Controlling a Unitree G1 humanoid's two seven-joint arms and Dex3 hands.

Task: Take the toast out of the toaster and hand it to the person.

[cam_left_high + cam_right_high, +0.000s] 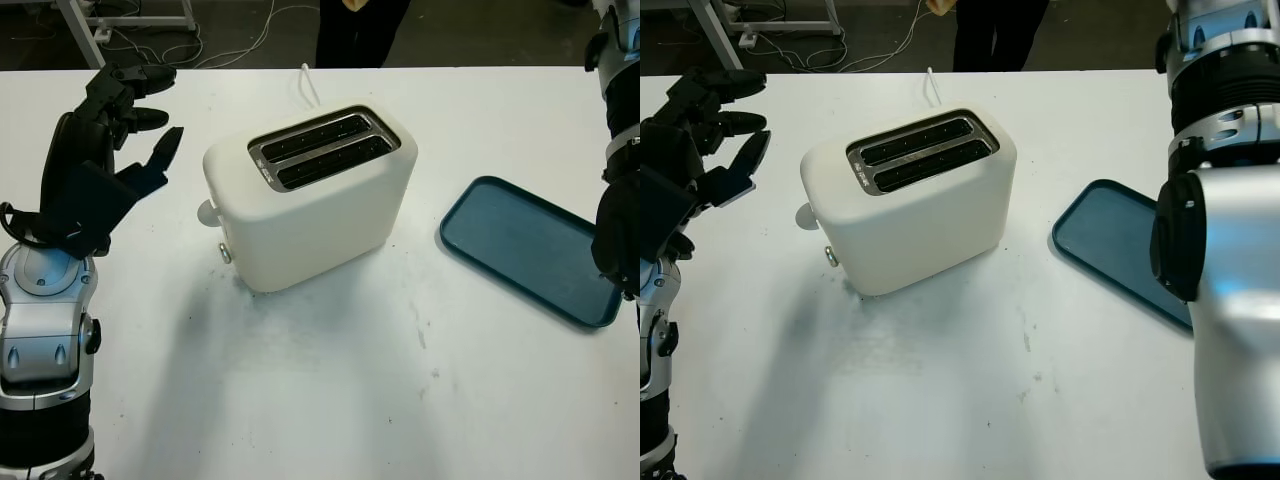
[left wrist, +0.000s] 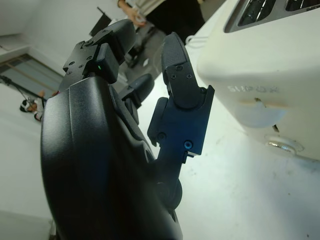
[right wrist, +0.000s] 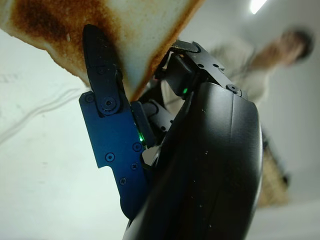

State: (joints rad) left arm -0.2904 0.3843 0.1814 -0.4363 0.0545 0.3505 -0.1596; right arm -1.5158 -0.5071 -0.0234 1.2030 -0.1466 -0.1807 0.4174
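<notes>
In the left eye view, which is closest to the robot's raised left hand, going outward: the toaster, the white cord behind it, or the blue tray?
From the left hand, open at the table's left:
1. Toaster, mid-table, just beside it.
2. White cord, behind the toaster.
3. Blue tray, far right side.

Looking at chunky matte-black shells on both hands, the left hand and the right hand, with blocky segmented fingers showing small round screws and pivot pins, plus a tiny green light glowing near the knuckles on each. Seeing brushed silver forearm casings with black ribbed bands, round joint caps and a few dark bolts. Spotting a person wearing dark trousers, and a pale top up close.
</notes>
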